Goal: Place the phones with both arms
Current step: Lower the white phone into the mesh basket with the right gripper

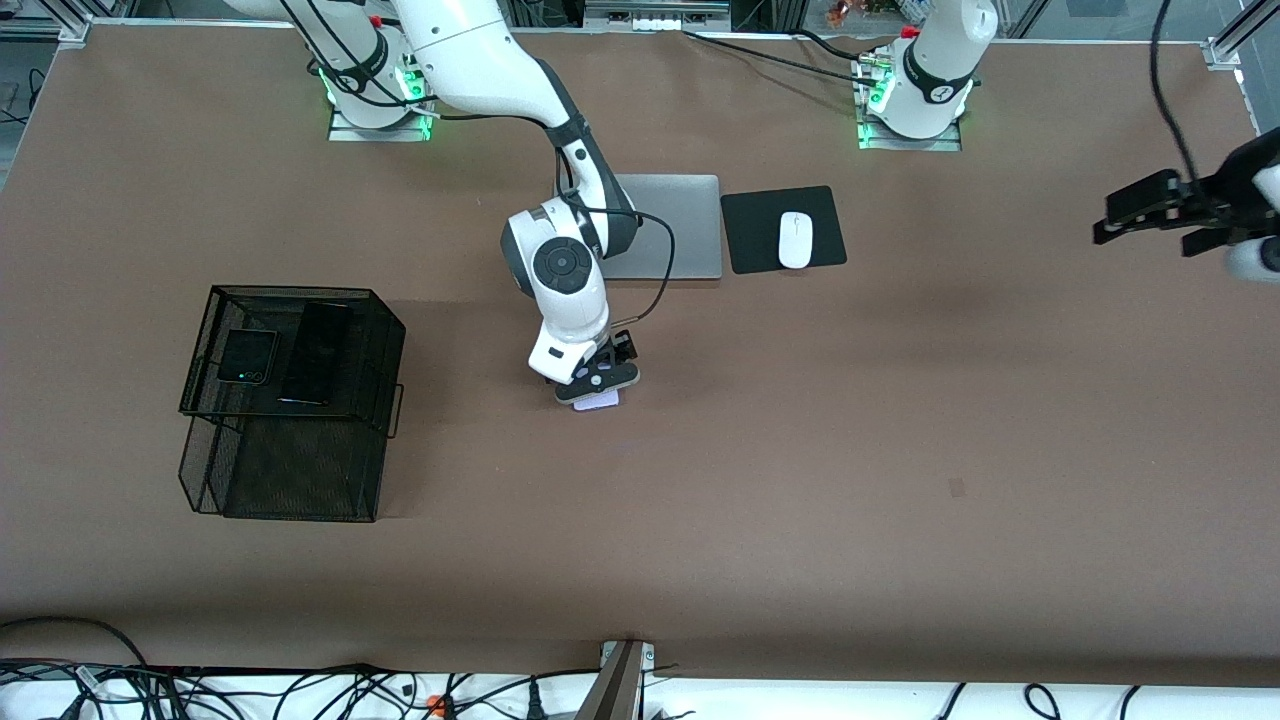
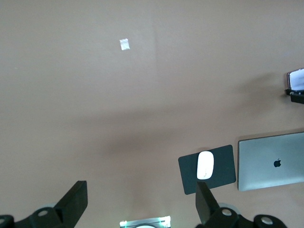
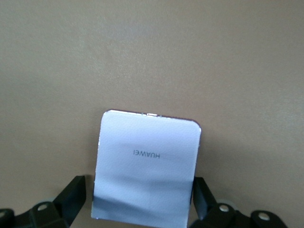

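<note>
Mesh basket: black wire basket (image 1: 300, 400) toward the right arm's end of the brown worktop (image 1: 800, 450), holding the small squarish black phone (image 1: 247, 356) and the long black slab phone (image 1: 315, 352).
Right gripper (image 1: 597, 388): low over the pale lavender-white squarish phone (image 3: 145, 166), fingers (image 3: 71, 194) spread either side of it.
Lavender phone: flat on the worktop, nearer the front camera than the silver laptop (image 1: 665, 225).
Left gripper (image 1: 1150, 215): waits raised over its end of the worktop, fingers (image 2: 73, 202) apart, empty.

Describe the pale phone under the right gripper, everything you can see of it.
The pale lavender-white phone is small, squarish, with rounded corners and a finely grained, leather-like face printed HUAWEI. It lies flat on the brown table, nearer the front camera than the laptop. The right gripper is right over it, fingers open on either side; contact is unclear.
</note>
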Controlling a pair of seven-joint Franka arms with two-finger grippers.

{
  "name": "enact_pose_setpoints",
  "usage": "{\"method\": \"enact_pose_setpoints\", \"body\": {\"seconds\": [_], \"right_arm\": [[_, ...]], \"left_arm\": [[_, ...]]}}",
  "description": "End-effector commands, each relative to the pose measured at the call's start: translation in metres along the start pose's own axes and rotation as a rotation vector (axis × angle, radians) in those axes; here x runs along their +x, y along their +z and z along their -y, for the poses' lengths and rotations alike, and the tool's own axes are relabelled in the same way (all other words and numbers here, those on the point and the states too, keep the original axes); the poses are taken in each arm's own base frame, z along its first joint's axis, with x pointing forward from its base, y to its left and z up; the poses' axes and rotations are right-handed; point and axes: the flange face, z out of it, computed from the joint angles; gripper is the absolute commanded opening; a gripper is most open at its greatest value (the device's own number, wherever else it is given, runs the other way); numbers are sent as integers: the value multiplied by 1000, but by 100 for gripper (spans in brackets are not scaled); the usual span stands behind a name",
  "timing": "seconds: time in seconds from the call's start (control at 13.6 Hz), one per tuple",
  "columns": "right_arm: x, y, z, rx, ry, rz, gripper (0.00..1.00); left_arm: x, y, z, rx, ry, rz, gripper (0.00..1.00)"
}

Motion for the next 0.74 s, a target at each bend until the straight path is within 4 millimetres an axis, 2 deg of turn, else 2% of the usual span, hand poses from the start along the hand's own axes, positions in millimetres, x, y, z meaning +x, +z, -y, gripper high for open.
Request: {"method": "enact_pose_setpoints", "body": {"seconds": [0.0, 0.22, 0.29, 0.37, 0.44, 0.51, 0.59, 0.66], "right_arm": [[2, -1, 4, -8, -22, -12, 100], [1, 2, 3, -11, -23, -13, 99], [1, 3, 3, -13, -23, -14, 88], [1, 3, 4, -11, -24, -11, 55], [3, 0, 1, -11, -25, -14, 28], [5, -6, -5, -15, -20, -9, 9], [12, -25, -16, -16, -1, -2, 0], [23, -50, -42, -38, 31, 17, 0]], "left_arm": [[-28, 20, -8, 35, 8, -25, 100], [-24, 20, -3, 37, 0, -29, 100], [-19, 20, -3, 37, 0, -30, 100], [-15, 20, -4, 37, 4, -29, 100], [-15, 20, -6, 37, 7, -30, 100], [-15, 20, -8, 37, 4, -31, 100], [-15, 19, -8, 36, 4, -33, 100], [-15, 18, -10, 27, 7, -36, 100]]}}
